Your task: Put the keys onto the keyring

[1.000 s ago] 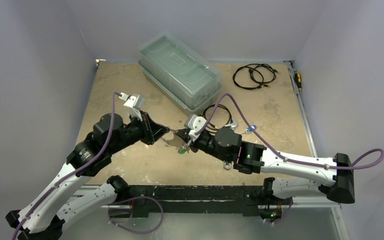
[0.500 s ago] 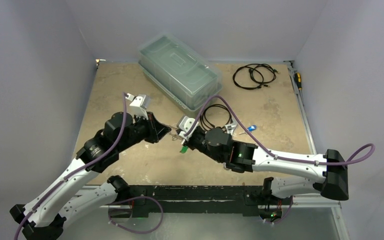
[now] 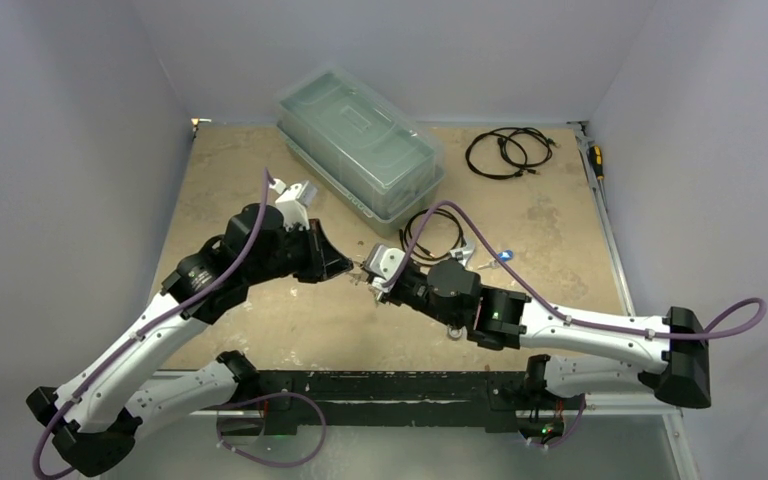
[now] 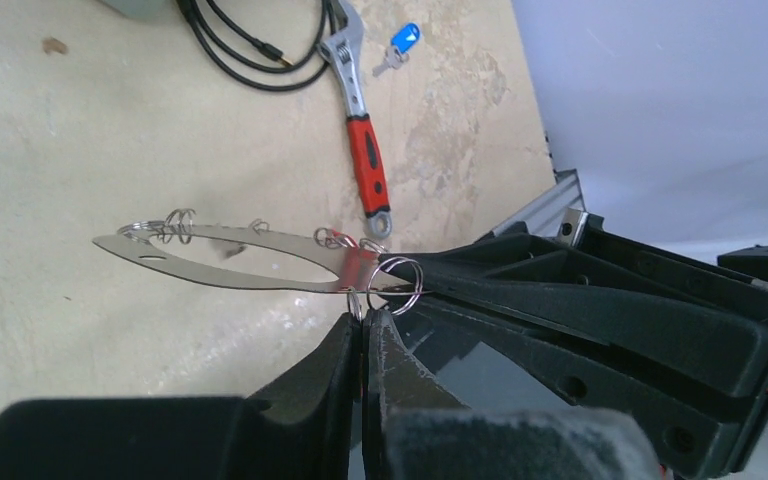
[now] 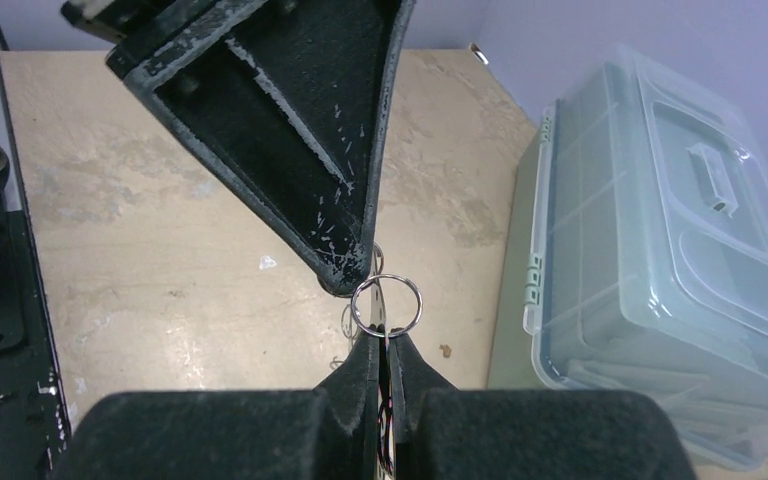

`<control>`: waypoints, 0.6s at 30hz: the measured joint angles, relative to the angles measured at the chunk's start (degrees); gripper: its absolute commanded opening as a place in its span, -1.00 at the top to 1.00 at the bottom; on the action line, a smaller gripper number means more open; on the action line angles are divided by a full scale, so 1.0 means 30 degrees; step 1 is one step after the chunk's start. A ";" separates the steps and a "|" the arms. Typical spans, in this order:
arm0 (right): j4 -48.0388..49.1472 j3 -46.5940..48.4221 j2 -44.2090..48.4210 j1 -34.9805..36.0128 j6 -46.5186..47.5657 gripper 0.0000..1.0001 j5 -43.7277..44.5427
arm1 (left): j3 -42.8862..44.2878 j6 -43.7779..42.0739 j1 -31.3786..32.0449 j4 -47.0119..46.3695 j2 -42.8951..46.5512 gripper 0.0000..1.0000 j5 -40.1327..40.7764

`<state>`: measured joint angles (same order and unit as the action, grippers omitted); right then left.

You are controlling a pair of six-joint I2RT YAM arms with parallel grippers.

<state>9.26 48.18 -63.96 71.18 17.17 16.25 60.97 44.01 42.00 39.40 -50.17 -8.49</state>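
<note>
The keyring point(image 4: 222, 262) is a flat silvery loop fringed with small split rings, and it hangs level above the table between both grippers. My left gripper point(image 4: 364, 318) is shut, pinching a small ring at the loop's near edge. From the right, my right gripper point(image 5: 384, 340) is shut on that same end of the loop, with a split ring point(image 5: 387, 303) standing just above its tips. In the top view the two grippers point(image 3: 345, 268) point(image 3: 368, 276) meet tip to tip at mid-table. One key with a blue tag point(image 4: 401, 44) lies on the table beyond the wrench. No other keys show.
A red-handled wrench point(image 4: 365, 150) lies right of the loop. Black coiled cables point(image 3: 435, 232) sit beside it, with more cable point(image 3: 508, 152) at the back right. A clear plastic lidded box point(image 3: 360, 140) stands at the back. A yellow-black tool point(image 3: 594, 160) lies along the right wall.
Both grippers have moved slightly down together and stayed shut. A green tag that hung under them earlier no longer shows.
</note>
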 measured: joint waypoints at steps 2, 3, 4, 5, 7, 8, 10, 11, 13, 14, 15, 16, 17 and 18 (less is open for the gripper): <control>-0.0087 -0.0131 0.0255 -0.0036 0.0080 1.00 -0.0291 | 0.0197 0.0481 -0.0051 0.0189 -0.0233 1.00 -0.0583; -0.0160 -0.0219 0.0393 -0.0058 0.0109 1.00 -0.0430 | 0.0233 0.0656 -0.0087 0.0262 -0.0291 1.00 -0.0831; -0.0291 -0.0255 0.0517 -0.0073 0.0146 1.00 -0.0627 | 0.0299 0.0765 -0.0109 0.0444 -0.0357 1.00 -0.1049; -0.0444 -0.0262 0.0641 -0.0080 0.0168 1.00 -0.0809 | 0.0415 0.0831 -0.0124 0.0656 -0.0437 1.00 -0.1195; -0.0648 -0.0284 0.0882 -0.0080 0.0182 1.00 -0.1100 | 0.0809 0.0991 -0.0124 0.1100 -0.0678 1.00 -0.1530; -0.0736 -0.0291 0.1013 -0.0080 0.0189 1.00 -0.1268 | 0.1035 0.1056 -0.0124 0.1355 -0.0801 1.00 -0.1712; -0.0794 -0.0321 0.1275 -0.0087 0.0219 1.00 -0.1479 | 0.1566 0.1188 -0.0124 0.1821 -0.1064 1.00 -0.2091; -0.0787 -0.0386 0.1508 -0.0095 0.0248 1.00 -0.1676 | 0.1763 0.1224 -0.0124 0.1967 -0.1158 1.00 -0.2237; -0.0794 -0.0481 0.1778 -0.0109 0.0277 0.88 -0.1880 | 0.2091 0.1370 -0.0124 0.2186 -0.1326 1.00 -0.2616; -0.0809 -0.0525 0.1902 -0.0117 0.0291 0.66 -0.1967 | 0.2149 0.1486 -0.0124 0.2229 -0.1370 1.00 -0.2718; -0.0867 -0.0546 0.2018 -0.0131 0.0291 0.46 -0.2106 | 0.2186 0.1530 -0.0124 0.2280 -0.1392 1.00 -0.2805; -0.0903 -0.0561 0.2069 -0.0146 0.0248 0.29 -0.2208 | 0.2251 0.1588 -0.0117 0.2382 -0.1421 1.00 -0.2841; -0.0903 -0.0568 0.2098 -0.0182 0.0284 0.17 -0.2178 | 0.2324 0.1639 -0.0117 0.2550 -0.1428 1.00 -0.2929; -0.0889 -0.0568 0.2098 -0.0262 0.0313 0.08 -0.2135 | 0.2375 0.1654 -0.0095 0.2790 -0.1435 1.00 -0.3053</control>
<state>6.59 46.48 -57.67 70.39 18.11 9.85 68.10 48.97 41.71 47.77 -54.48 -17.65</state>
